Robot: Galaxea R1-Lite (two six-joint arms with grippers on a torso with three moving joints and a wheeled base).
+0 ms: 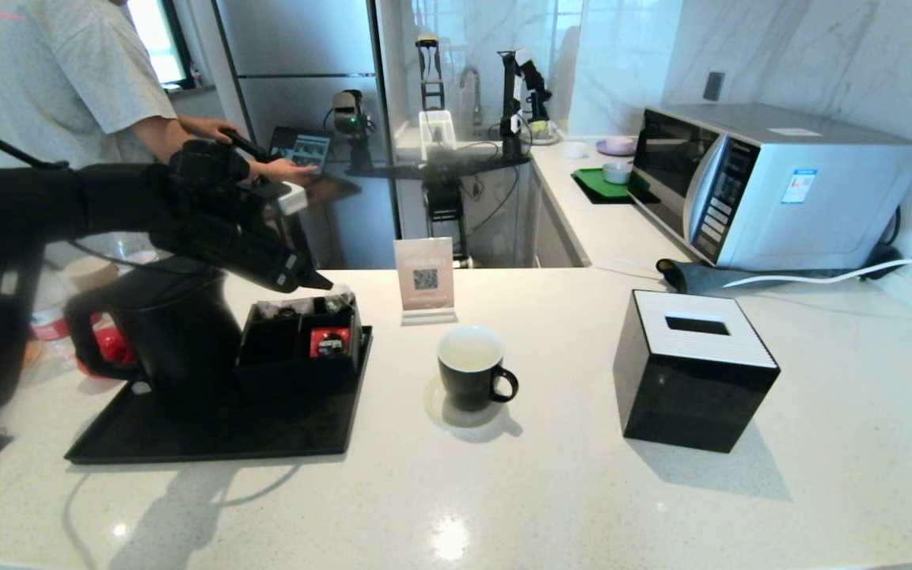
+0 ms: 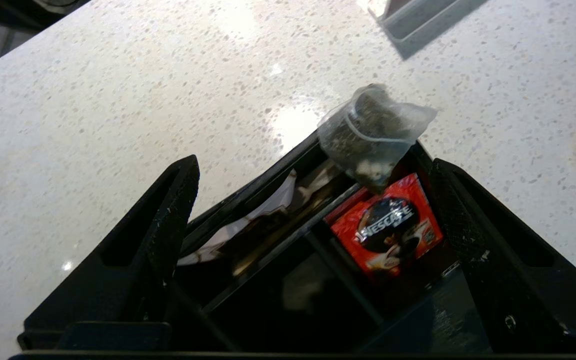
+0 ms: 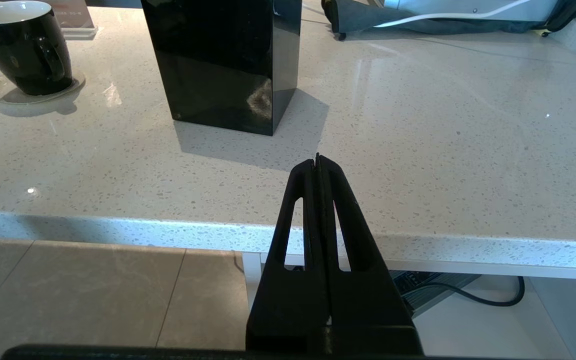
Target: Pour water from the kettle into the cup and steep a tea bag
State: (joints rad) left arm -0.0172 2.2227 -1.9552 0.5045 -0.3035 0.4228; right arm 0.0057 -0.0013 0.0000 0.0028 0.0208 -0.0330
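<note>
Left wrist view shows my left gripper [image 2: 313, 165] spread wide above the tea bag [image 2: 375, 132] at upper centre, so I centre, descend gently; cup [image 1: 472, 368] waits mid-frame, right gripper [image 3: 318, 162] pressed closed.

On your table [image 1: 583, 491] you have a black tray [image 1: 210, 431] at the left, carrying a black compartment box [image 1: 298, 348] with a red Nescafé sachet [image 2: 387, 231] in one compartment. Behind the middle stands a small QR-code sign [image 1: 424, 279]. To the right sits a black tissue box [image 1: 693, 372] with a white slotted top. Further back on the right you can see a silver microwave [image 1: 773, 186], with a green tray [image 1: 602, 184] and a small bowl [image 1: 617, 172] beyond it. A person in a grey T-shirt [image 1: 68, 75] stands at the far left.
</note>
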